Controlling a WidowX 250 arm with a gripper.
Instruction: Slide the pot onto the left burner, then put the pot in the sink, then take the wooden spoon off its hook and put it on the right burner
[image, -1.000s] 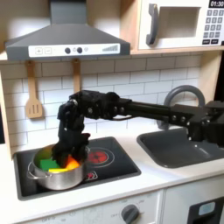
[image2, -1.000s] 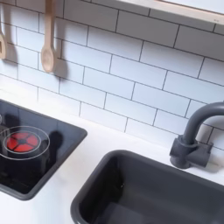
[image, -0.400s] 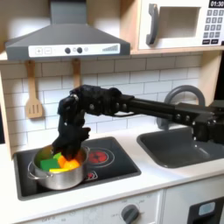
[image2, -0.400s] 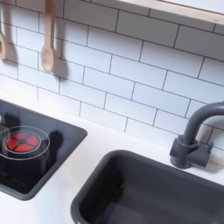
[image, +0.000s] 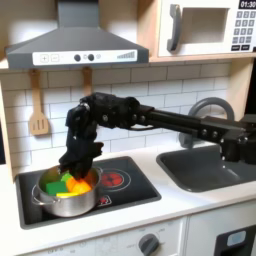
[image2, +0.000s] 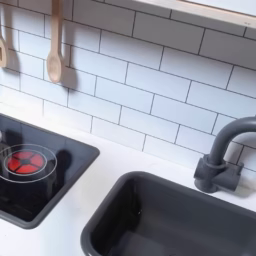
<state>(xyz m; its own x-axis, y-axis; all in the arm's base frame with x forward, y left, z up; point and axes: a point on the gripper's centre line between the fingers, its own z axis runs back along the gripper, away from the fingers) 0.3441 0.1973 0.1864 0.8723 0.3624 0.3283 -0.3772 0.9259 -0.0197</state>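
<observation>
In the first exterior view the shiny steel pot (image: 64, 196) sits on the left burner of the black stovetop (image: 135, 193), holding green, yellow and orange toy food. My gripper (image: 74, 164) reaches down into the pot among the toy food, its black fingers too dark to separate. The wooden spoon (image2: 55, 48) hangs on the tile wall in the second exterior view; in the first exterior view only its handle (image: 87, 85) shows above the arm. The right burner (image: 113, 179) glows red, also seen as the red ring (image2: 28, 160). The dark grey sink (image: 206, 168) lies to the right.
A slotted wooden spatula (image: 38, 108) hangs left of the spoon. A dark arched faucet (image2: 222, 155) stands behind the sink basin (image2: 120, 205). A range hood (image: 75, 45) and a microwave (image: 205, 27) sit overhead. My arm spans from the sink side across the stove.
The gripper has risen a little in the pot. The pot stays on the left burner.
</observation>
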